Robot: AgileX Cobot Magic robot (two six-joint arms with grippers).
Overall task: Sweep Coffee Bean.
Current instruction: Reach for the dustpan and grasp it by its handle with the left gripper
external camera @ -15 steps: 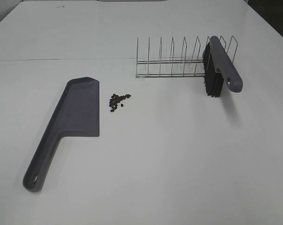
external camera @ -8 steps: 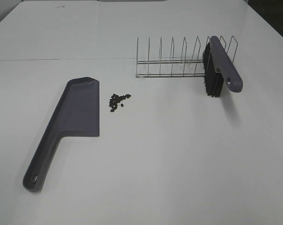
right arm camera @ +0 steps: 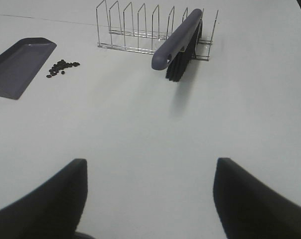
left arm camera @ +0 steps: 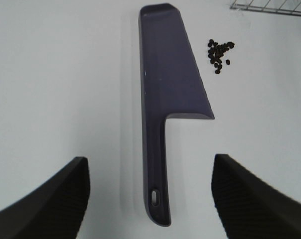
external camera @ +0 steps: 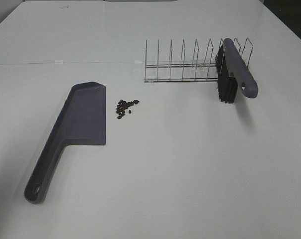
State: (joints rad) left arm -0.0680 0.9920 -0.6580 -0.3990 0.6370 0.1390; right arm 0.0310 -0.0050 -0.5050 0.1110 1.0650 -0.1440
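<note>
Change: none over the last second; beans, dustpan and brush lie where they were, so sweeping has not begun
Beans [external camera: 126, 107]: a loose cluster on the table [external camera: 190, 164], just beside the dustpan's [external camera: 80, 122] long edge, not touching it
Dustpan: flat on the table, empty, handle pointing away from the rack
Rack [external camera: 183, 67]: beyond the dustpan, past the beans; holds only the brush [external camera: 237, 69], at the end farthest from the dustpan, handle tilted, bristles down
Left gripper [left arm camera: 149, 167]: jaws spread wide, holding nothing, above the dustpan's handle end
Right gripper [right arm camera: 150, 167]: jaws spread wide, holding nothing, well apart from the dustpan, facing the brush
Step in hand: probably each arm about to fetch its tool, left the dustpan, right the brush
</note>
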